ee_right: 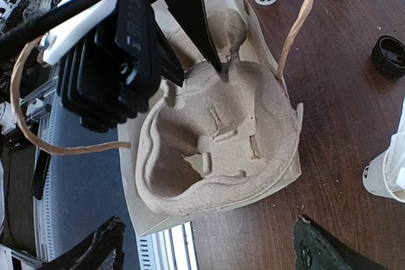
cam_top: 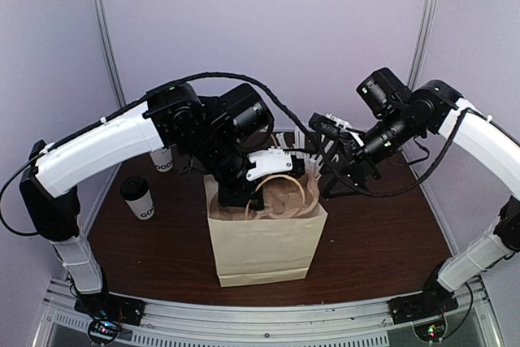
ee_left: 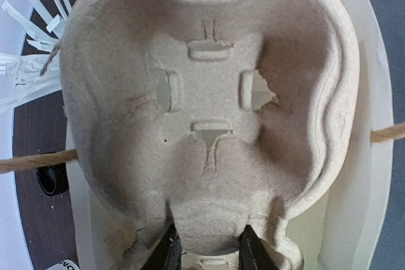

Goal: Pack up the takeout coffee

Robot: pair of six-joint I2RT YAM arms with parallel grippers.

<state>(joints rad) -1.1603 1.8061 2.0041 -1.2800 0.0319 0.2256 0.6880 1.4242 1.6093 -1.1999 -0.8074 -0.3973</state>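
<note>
Well off to the left of the paper bag (cam_top: pixel 264 241), the takeout coffee (cam_top: pixel 138 198) stands upright on the desk (cam_top: pixel 382 241), with nothing touching it. The left gripper (ee_left: pixel 209 238) has its fingers (ee_left: pixel 168 251) pinched tight on the middle ridge of a brown cup carrier (ee_left: pixel 209 93), which sits in the open top of the bag. The right gripper (ee_right: pixel 209 226) hangs just to the right of the carrier with its fingers (ee_right: pixel 95 248) spread wide, holding nothing, and a loose black lid (ee_right: pixel 389 55) lies flat on the desk a little way from the bag.
</note>
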